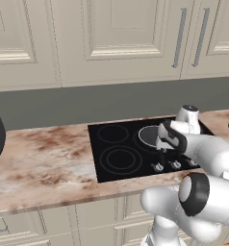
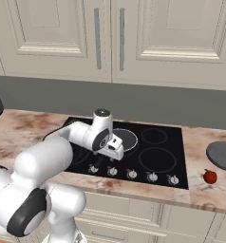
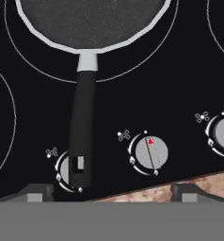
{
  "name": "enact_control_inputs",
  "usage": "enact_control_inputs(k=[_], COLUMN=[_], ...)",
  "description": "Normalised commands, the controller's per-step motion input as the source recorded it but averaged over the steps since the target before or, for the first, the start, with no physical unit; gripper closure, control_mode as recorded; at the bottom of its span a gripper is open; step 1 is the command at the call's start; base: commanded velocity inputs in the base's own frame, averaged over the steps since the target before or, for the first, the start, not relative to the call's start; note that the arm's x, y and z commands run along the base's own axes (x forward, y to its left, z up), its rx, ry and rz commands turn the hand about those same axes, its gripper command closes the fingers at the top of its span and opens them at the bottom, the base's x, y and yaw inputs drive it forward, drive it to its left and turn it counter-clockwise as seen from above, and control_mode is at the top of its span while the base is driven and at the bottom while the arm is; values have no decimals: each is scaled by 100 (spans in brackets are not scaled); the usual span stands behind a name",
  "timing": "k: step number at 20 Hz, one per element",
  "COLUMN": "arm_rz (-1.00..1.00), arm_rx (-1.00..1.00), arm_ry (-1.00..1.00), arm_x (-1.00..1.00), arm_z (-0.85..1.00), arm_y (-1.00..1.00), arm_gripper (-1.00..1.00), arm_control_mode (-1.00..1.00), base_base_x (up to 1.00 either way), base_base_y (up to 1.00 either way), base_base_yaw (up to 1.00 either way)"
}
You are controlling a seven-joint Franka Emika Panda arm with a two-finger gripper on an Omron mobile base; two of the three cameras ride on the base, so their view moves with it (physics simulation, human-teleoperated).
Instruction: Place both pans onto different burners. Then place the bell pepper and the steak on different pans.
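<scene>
The shallow dark pan (image 3: 90, 21) sits on a burner ring (image 3: 132, 70) of the black cooktop (image 2: 148, 163), its black handle (image 3: 82, 127) reaching over a knob (image 3: 66, 170). One pan looks placed; the deeper grey pan (image 2: 222, 155) rests on the counter (image 2: 207, 194) to the right with the bell pepper (image 2: 210, 177) beside it. The gripper (image 3: 109, 200) hovers above the handle, fingers (image 3: 36, 194) spread wide, holding nothing

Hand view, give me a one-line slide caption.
Open tool above the dark pan on a burner, its black handle reaching over a knob.
</scene>
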Motion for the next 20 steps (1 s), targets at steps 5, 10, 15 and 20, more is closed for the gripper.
enact_control_inputs(k=[5, 10, 15, 20], arm_rz=[9, 9, 7, 1], arm_rx=[-11, -2, 0, 0], arm_ry=[0, 1, 1, 0], arm_x=[-21, -10, -2, 0], arm_z=[26, 35, 32, 10], arm_y=[0, 0, 0, 0], arm_gripper=[-100, -100, -100, -100], arm_control_mode=[-100, -100, -100, -100], base_base_x=[0, 0, 0, 0], base_base_y=[0, 0, 0, 0], base_base_yaw=[0, 0, 0, 0])
